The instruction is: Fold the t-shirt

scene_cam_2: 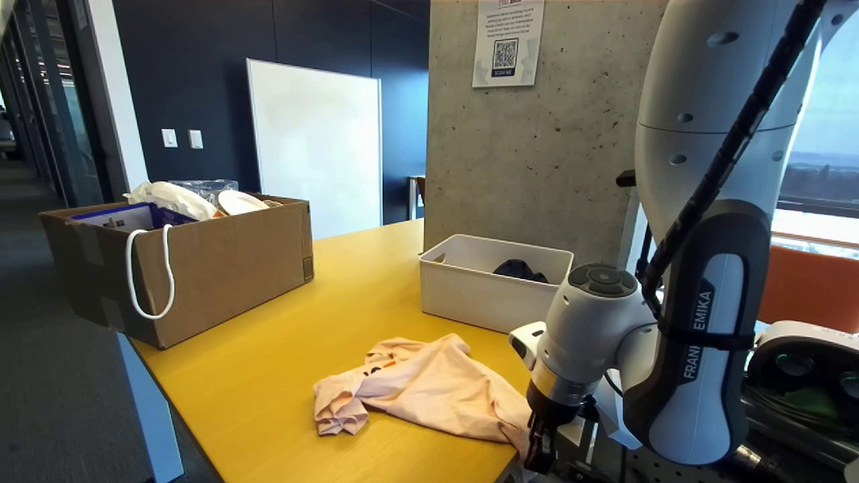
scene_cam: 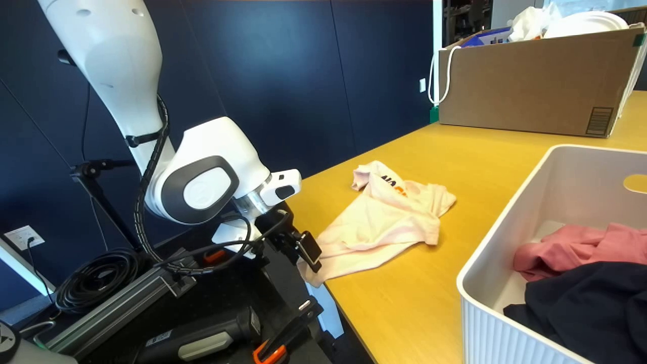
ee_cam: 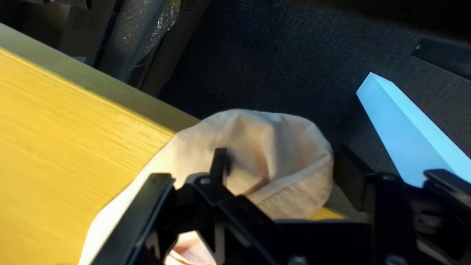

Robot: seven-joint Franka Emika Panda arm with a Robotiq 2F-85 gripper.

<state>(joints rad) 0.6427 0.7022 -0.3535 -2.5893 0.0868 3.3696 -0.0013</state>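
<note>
The t-shirt (scene_cam: 379,217) lies rumpled on the desk (scene_cam: 414,293), its long axis running in from the edge beside the arm (scene_cam: 121,76): the stitched end droops over that edge, and the bunched end points inward. Black and orange letters (scene_cam: 392,184) show there, but folds swallow the word. The end effector (ee_cam: 281,154) has its fingers (ee_cam: 219,160) spread, cloth showing between them; whether they touch it, I can't tell. On the arm I read FRAN and EMIKA, a strap (scene_cam_2: 704,337) crossing between. A poster (scene_cam_2: 508,30) on the concrete pillar (scene_cam_2: 537,174) says SCAN ME under a QR code (scene_cam_2: 505,54).
</note>
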